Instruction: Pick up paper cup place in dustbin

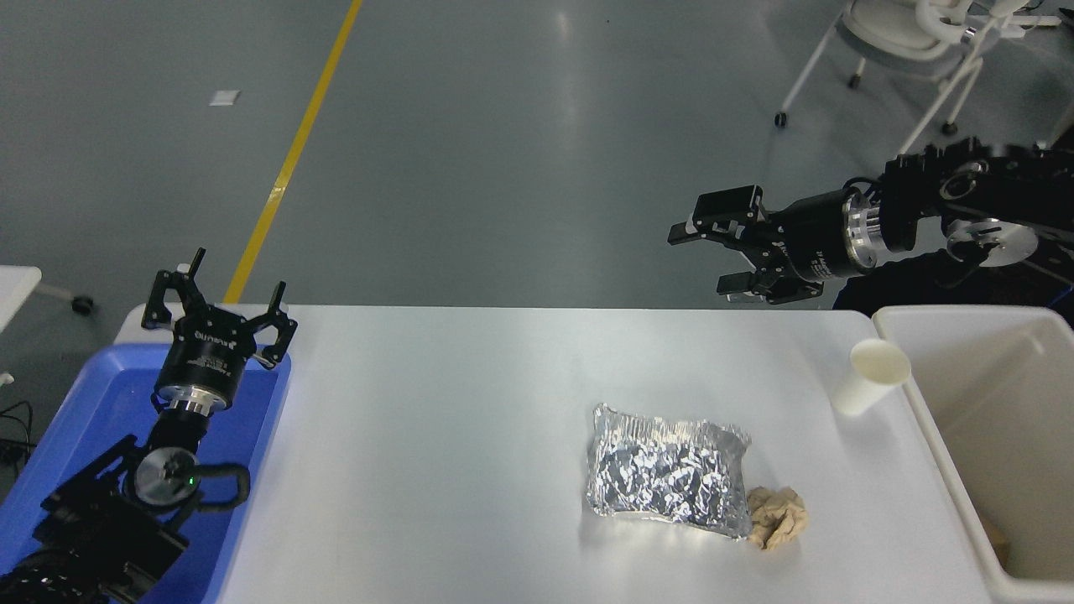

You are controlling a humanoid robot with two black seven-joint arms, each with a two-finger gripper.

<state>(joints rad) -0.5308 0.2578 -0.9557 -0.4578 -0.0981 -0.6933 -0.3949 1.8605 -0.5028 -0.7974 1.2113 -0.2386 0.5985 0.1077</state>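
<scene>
The white paper cup (pixel 868 376) stands upright on the white table, just left of the dustbin (pixel 921 419), an off-white bin at the table's right edge. My right gripper (pixel 713 260) is open and empty. It is raised high above the table's far edge, pointing left, well above and left of the cup. My left gripper (pixel 220 300) is open and parked over the blue tray at the lower left.
A crumpled silver foil tray (pixel 667 470) lies mid-table with a tan paper wad (pixel 776 518) at its right corner. A blue plastic tray (pixel 92 419) sits at the left edge. A wheeled chair (pixel 923 42) stands on the floor beyond.
</scene>
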